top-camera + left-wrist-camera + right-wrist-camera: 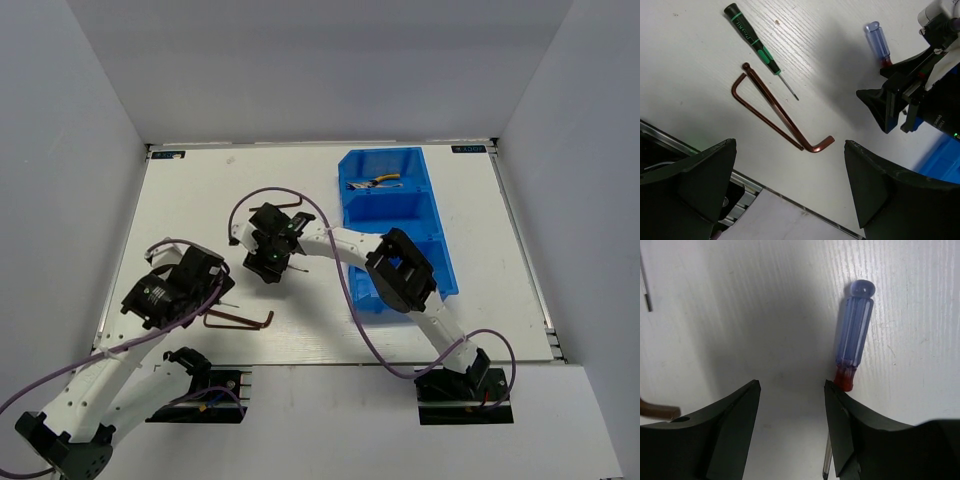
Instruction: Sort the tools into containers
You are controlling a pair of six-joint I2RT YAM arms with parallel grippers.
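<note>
Right gripper (792, 390), jaws part open, low over the table (765, 315); the screwdriver (855, 335) handle lies beside the gap, shaft under one finger. Centre the gap on the handle before closing. Bin (392, 212): to the right.

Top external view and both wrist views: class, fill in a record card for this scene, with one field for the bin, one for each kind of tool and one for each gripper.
bin: blue bin, three compartments, on the right of the table
pliers: yellow-handled pliers, in the far compartment
hex keys: three hex keys, on the table, two of them in a V
screwdriver one: green-black screwdriver, on the table beside them
screwdriver two: red-blue screwdriver, on the table
left gripper: jaws open, empty, above the two hex keys in a V
right gripper: jaws part open, empty, beside the red-blue screwdriver
</note>
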